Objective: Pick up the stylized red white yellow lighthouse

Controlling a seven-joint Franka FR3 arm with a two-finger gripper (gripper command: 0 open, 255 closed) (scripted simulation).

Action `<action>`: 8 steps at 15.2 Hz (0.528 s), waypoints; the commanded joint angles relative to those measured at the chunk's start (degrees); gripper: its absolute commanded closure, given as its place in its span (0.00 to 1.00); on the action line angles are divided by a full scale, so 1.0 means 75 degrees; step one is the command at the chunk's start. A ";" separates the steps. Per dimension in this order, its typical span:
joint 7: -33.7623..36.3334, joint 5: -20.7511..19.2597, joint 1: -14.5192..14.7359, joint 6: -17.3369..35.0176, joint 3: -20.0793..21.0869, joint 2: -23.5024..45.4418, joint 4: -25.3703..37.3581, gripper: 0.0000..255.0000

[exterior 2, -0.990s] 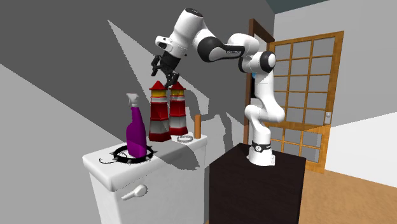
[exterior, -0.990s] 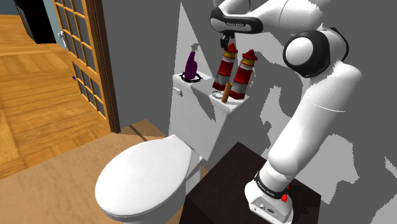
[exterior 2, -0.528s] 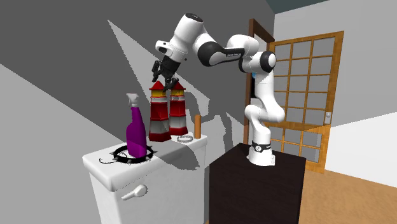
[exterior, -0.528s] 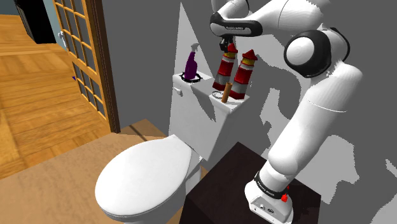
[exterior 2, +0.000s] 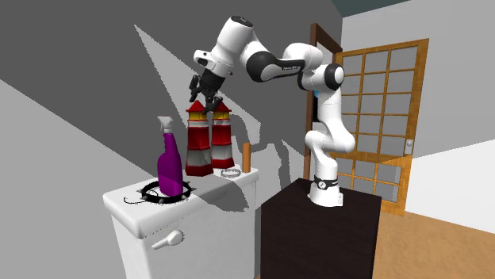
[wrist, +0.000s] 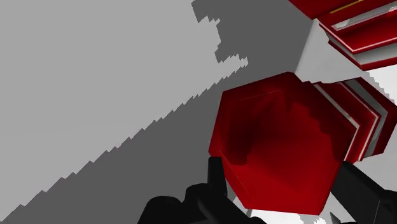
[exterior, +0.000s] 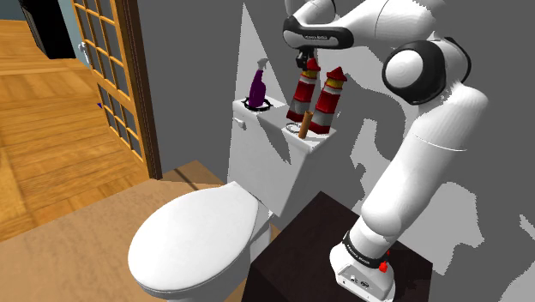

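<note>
The claw (exterior: 306,62) (exterior 2: 203,97) sits right at the red cap of the lighthouse (exterior: 301,94) (exterior 2: 198,143) (wrist: 280,146). The cap lies within the claw's span, but I cannot tell whether it is clamped on it or released. The red-and-white banded lighthouse stands upright at the back edge of the toilet tank lid (exterior 2: 212,189), near the wall. A second lighthouse (exterior: 328,101) (exterior 2: 223,136) stands just beside it, toward the lid's end nearest the stand (exterior: 291,257). A purple spray bottle (exterior: 256,86) (exterior 2: 168,162) stands inside a black ring (exterior 2: 147,193) toward the lid's other end. A brown cylinder (exterior: 304,124) (exterior 2: 246,157) stands upright near the lid's corner by the stand.
</note>
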 commanded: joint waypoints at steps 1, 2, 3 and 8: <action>-0.0095 0.0025 0.0003 -0.0124 0.0003 0.0022 0.0179 1.00; -0.0157 0.0043 0.0006 -0.0205 0.0005 0.0044 0.0302 1.00; -0.0220 0.0061 0.0009 -0.0287 0.0008 0.0068 0.0427 1.00; -0.0540 0.0146 0.0022 -0.0709 0.0018 0.0220 0.1103 1.00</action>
